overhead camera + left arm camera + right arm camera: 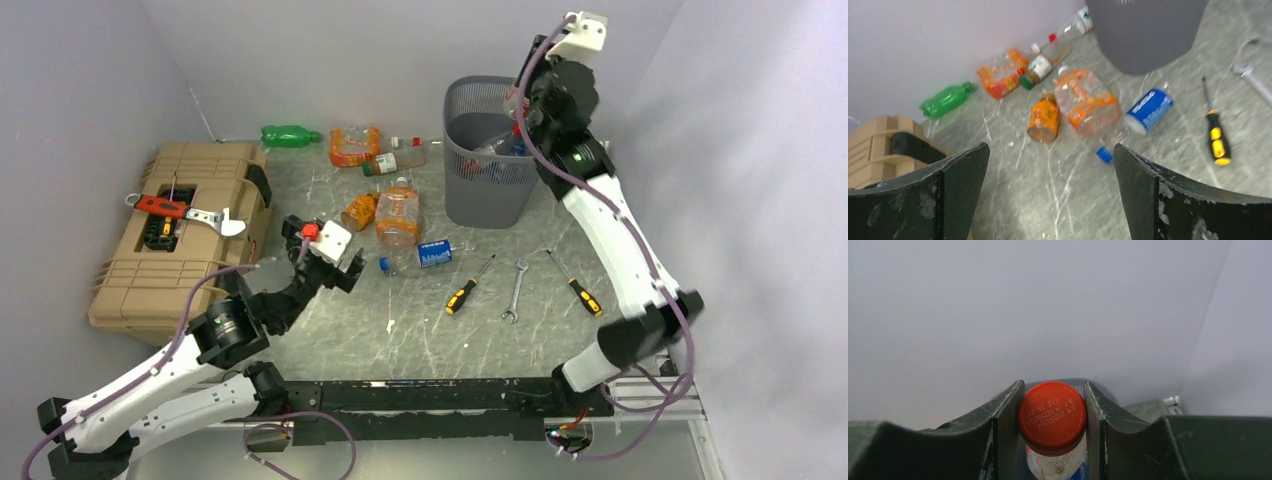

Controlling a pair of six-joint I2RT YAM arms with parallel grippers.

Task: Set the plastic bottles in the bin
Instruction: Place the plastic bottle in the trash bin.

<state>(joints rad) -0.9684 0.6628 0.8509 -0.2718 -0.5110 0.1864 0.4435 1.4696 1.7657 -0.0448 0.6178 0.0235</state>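
Risk | my right pincer [1053, 407] clamped on red-capped bottle [1052, 416] at its cap end, over the bin [480, 195] | hold sits high on the neck, so the body may swing and clip the rim on release, landing outside | my left pincer [1050, 150] spread wide, empty, above loose bottles [1087, 101] on the table [1058, 200]

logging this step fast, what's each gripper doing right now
Left gripper: open, holding nothing.
Right gripper: closed on a red-capped plastic bottle.
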